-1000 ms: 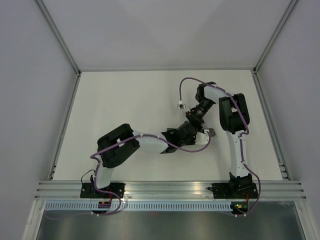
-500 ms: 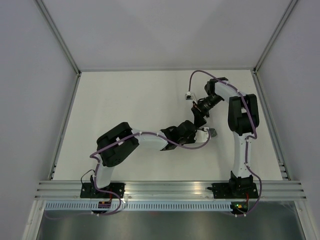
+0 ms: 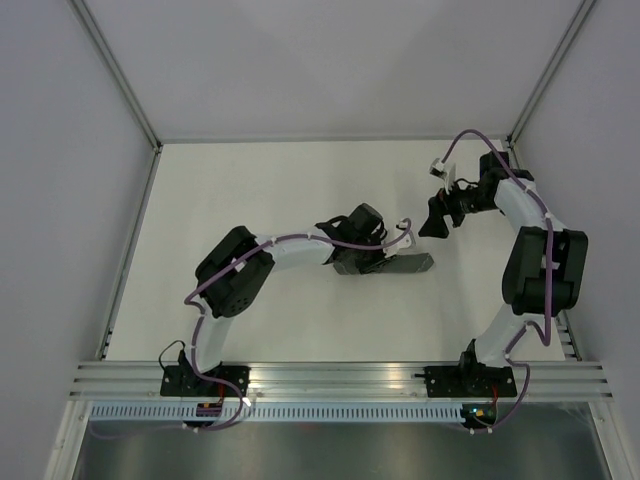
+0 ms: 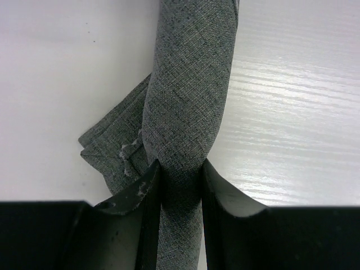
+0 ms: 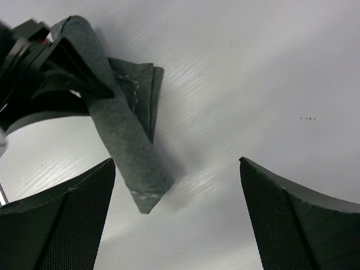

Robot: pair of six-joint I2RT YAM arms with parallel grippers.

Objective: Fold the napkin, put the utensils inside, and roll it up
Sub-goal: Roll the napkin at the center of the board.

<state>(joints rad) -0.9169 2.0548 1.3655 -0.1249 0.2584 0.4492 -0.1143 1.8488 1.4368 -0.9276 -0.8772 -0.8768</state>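
Note:
The napkin [image 3: 405, 265] is a dark grey roll lying on the white table, its free end pointing right. A loose folded flap [image 4: 109, 146] sticks out beside the roll [image 4: 188, 95]. My left gripper [image 4: 180, 169] is shut on the roll near its middle, a finger [image 4: 138, 188] pressed on each side; in the top view the roll's left end sticks out past it. My right gripper [image 3: 433, 222] hovers up and to the right of the roll, open and holding nothing [image 5: 177, 163]; the roll's tip [image 5: 143, 194] lies off its left finger. No utensils show.
White walls and metal frame rails [image 3: 130, 250] enclose the table on three sides. The right arm's elbow [image 3: 540, 270] stands near the right rail. A purple cable with a white connector [image 3: 405, 228] loops over the left wrist.
My right gripper has opened wide and pulled away from the roll toward the far right. The left arm has turned at the wrist, still gripping the roll, which now lies uncovered.

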